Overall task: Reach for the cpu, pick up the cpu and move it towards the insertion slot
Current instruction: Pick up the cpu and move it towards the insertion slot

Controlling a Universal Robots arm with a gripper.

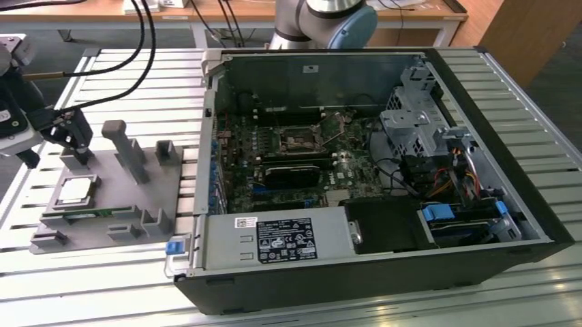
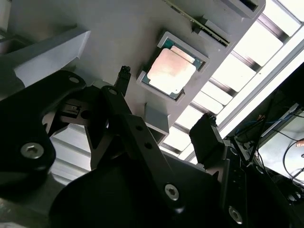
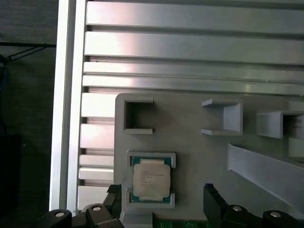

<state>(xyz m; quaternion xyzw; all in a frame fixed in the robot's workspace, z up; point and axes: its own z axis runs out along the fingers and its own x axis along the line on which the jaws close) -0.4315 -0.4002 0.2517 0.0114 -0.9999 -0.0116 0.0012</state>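
The cpu, a flat silver square, lies in a recess of the grey fixture plate at the exterior view's left. My gripper hovers just above and slightly behind it, open and holding nothing. In both wrist views the black fingers stand wide apart on either side of the cpu without touching it. The insertion slot, a silvery frame around a dark centre, sits on the motherboard inside the open computer case, well off to the exterior view's right of the gripper.
Grey upright posts rise from the fixture beside the cpu. A thin green circuit strip lies in front of it. The case wall stands between fixture and motherboard. A power supply and drive cage crowd the case.
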